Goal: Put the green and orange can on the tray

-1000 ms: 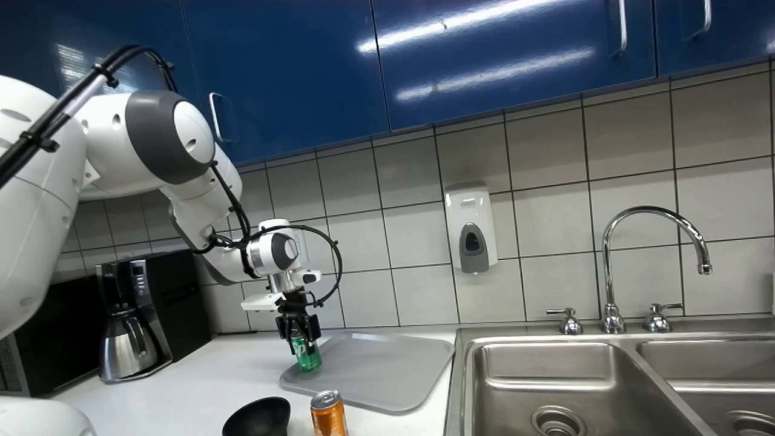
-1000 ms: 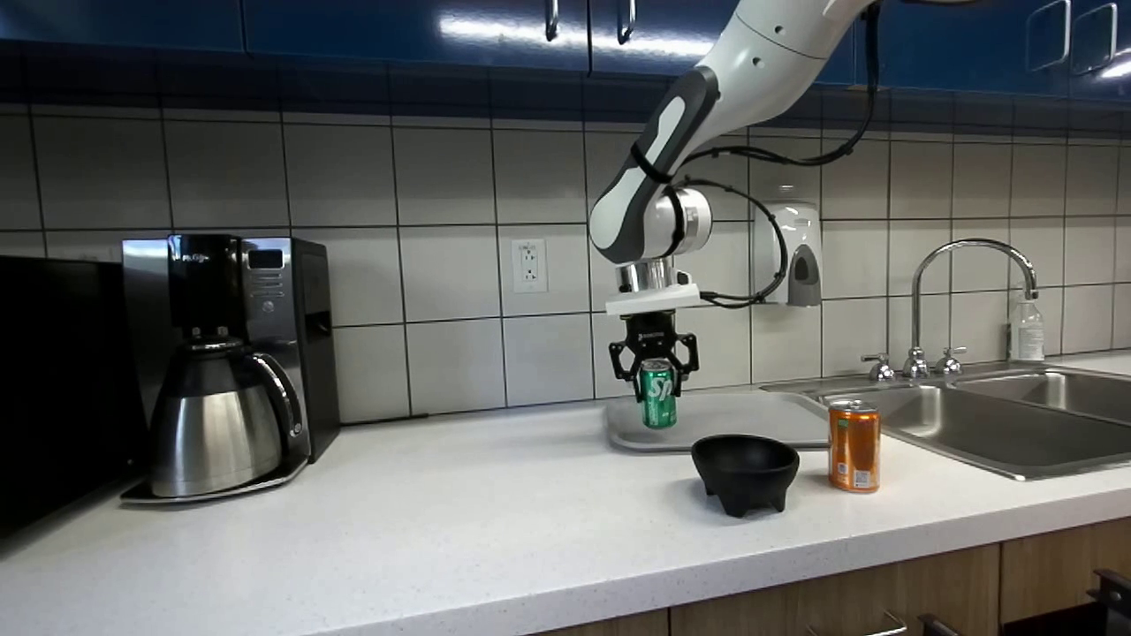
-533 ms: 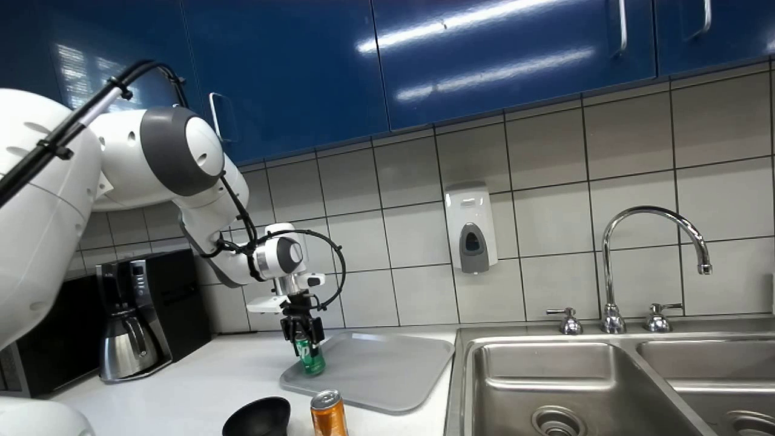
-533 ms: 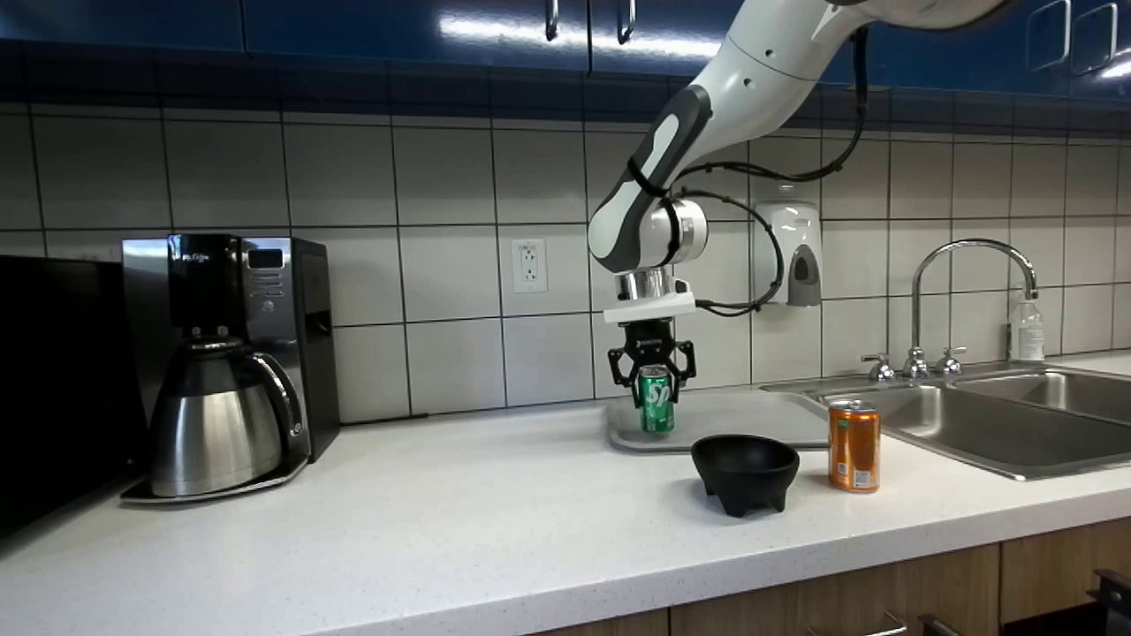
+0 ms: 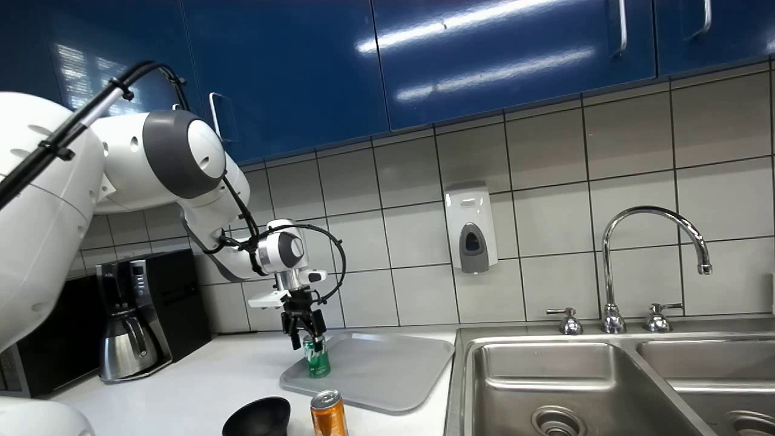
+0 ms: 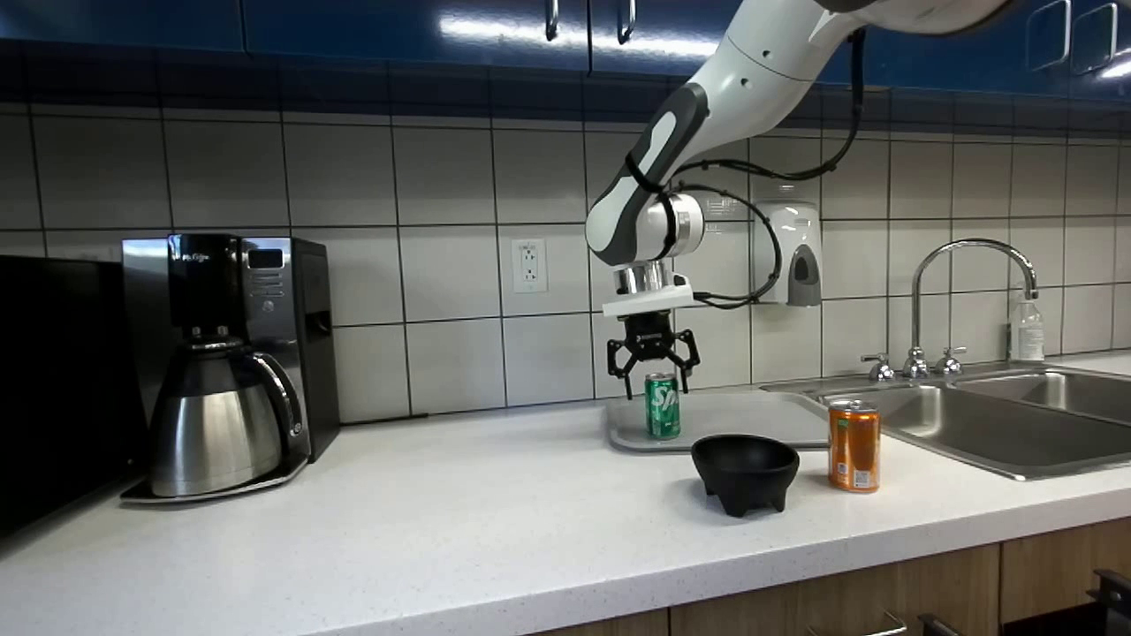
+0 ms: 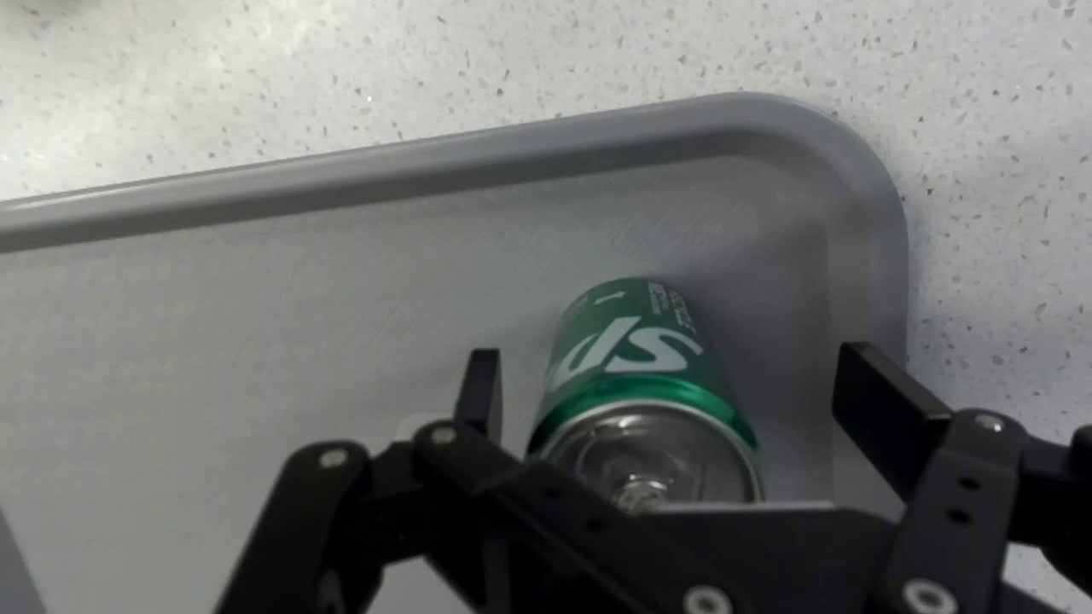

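Note:
The green can [image 6: 663, 411] stands upright on the grey tray [image 6: 751, 415], close to one rounded corner. Around its top my gripper [image 6: 656, 384] is open. The wrist view has the green can [image 7: 631, 341] between the spread fingers [image 7: 887, 409], with a gap visible on either side and its lid partly hidden by the gripper. Off the tray, on the white counter, the orange can [image 6: 854, 450] stands upright; it is also visible, cut by the lower edge, as the orange can [image 5: 329, 418] in an exterior view.
A black footed bowl [image 6: 745, 477] sits on the counter in front of the tray, beside the orange can. The steel sink [image 5: 551, 369] and faucet [image 5: 642, 212] adjoin the tray's side. A coffee maker [image 6: 230, 371] stands farther along, and the tiled wall rises behind.
The gripper held the green can earlier and lowered it slightly. Now its fingers have spread and risen a little, and the can stands by itself on the tray.

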